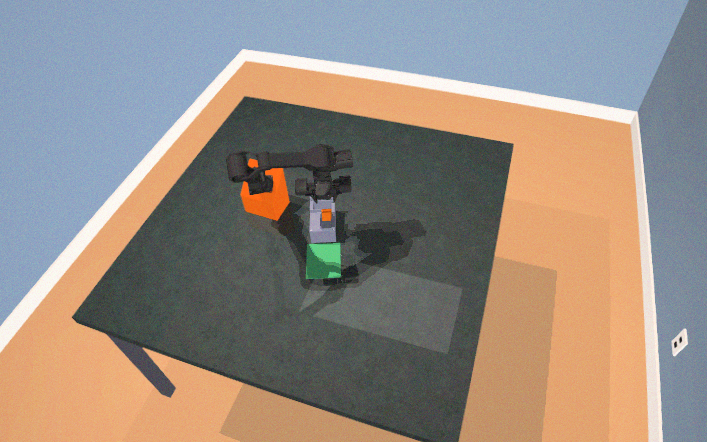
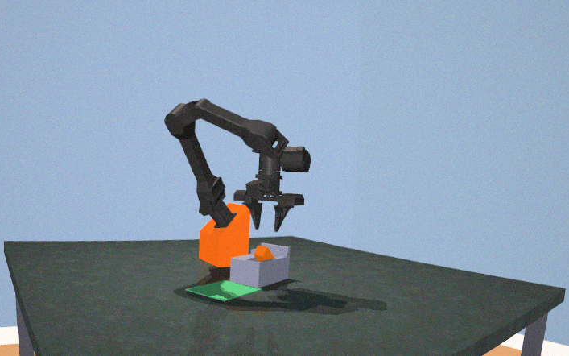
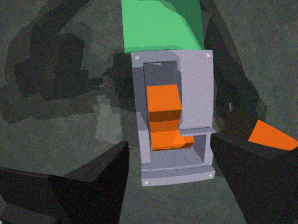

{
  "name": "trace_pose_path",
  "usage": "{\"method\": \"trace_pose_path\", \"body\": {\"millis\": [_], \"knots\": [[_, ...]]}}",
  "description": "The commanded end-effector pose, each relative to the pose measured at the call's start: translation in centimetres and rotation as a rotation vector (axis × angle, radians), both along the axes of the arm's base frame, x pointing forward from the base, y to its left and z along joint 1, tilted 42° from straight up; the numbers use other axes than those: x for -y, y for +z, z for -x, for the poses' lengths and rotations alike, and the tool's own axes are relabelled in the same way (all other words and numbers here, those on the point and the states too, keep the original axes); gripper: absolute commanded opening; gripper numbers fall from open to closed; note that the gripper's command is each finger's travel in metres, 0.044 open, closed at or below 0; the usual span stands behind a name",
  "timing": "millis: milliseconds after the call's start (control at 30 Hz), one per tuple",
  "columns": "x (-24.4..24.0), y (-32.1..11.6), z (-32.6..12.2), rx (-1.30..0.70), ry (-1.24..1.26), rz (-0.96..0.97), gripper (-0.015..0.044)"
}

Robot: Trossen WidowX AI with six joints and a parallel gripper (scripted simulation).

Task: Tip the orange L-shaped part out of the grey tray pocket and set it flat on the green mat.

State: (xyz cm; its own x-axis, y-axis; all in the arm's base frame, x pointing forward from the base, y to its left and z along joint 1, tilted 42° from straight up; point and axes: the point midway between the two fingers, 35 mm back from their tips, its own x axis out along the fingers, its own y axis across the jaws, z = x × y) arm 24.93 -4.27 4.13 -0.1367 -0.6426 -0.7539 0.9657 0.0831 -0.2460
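Observation:
The orange part (image 1: 326, 214) (image 2: 263, 254) (image 3: 164, 98) sits tilted in the pocket of the grey tray (image 1: 322, 236) (image 2: 245, 271) (image 3: 197, 90). Its end toward the mat stands up above the tray's rim; its L-shaped end is low in the pocket, at the side away from the mat. My gripper (image 2: 266, 229) (image 3: 170, 144) is open and empty, pointing down above the tray with a gap over the part. In the wrist view the tray shows between its two fingers. The green mat (image 1: 323, 260) (image 2: 216, 290) (image 3: 155, 25) lies flat beside the tray with nothing on it.
The orange arm base (image 1: 265, 201) (image 2: 221, 248) (image 3: 272, 136) stands beside the tray. The tray has a higher wall at its end away from the mat. The dark table (image 1: 180, 263) (image 2: 410, 291) carries the arm's shadows around tray and mat.

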Motion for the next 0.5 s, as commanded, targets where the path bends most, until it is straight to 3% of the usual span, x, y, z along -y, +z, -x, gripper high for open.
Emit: {"method": "trace_pose_path", "body": {"millis": [0,467], "knots": [[1.2,-1.1,0.4,0.000,-0.010,0.006,0.0280],[2.6,-2.7,0.6,0.001,-0.009,0.006,0.0280]]}}
